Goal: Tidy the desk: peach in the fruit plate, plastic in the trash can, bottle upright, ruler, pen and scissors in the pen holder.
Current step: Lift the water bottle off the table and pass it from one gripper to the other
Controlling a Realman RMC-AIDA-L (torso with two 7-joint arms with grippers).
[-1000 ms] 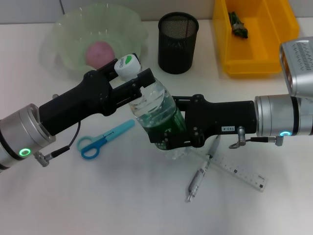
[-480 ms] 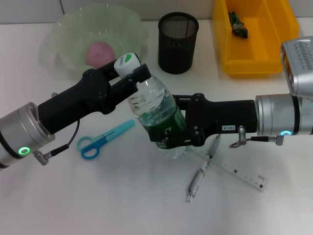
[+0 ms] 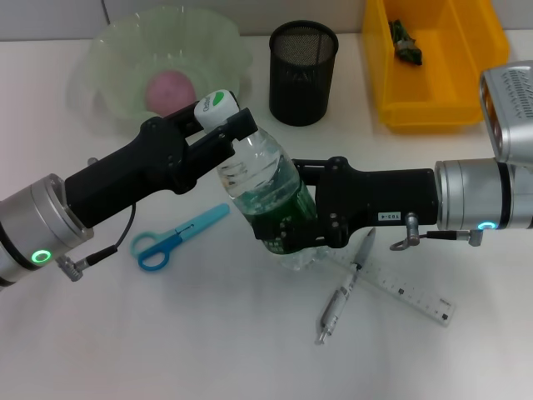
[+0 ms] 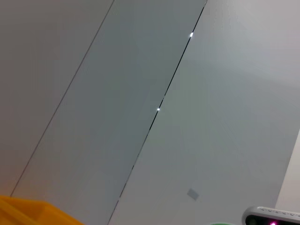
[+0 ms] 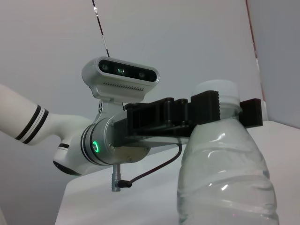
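**Now both end effectors hold the bottle, which leans to the far left**

Here the bottle [image 3: 265, 193] is in the middle of the counter [image 3: 208, 333], between the two arms. Its long axis is tilted, not upright: the white cap with a green mark points to the far left, toward the fruit plate [image 3: 100, 58], and its base is lower, to the near right. The left end effector [image 3: 225, 125] is closed around the neck just under the cap. The right end effector [image 3: 291, 229] is clamped on the lower green part of the bottle, close to the base.

The peach [image 3: 169, 87] lies in the fruit plate at the far left. The black mesh pen holder [image 3: 303, 73] stands upright at the far middle, and the yellow trash can [image 3: 433, 108] at the far right has a dark green piece inside.

The blue scissors [image 3: 176, 237] lie flat on the counter to the near left of the bottle, under the left arm. The pen [image 3: 340, 302] and the ruler [image 3: 412, 293] lie to the near right of the bottle, and the pen crosses the ruler.

In the right wrist view the bottle [image 5: 227, 173] fills the foreground, and the left end effector [image 5: 220, 110] grips it at the cap.
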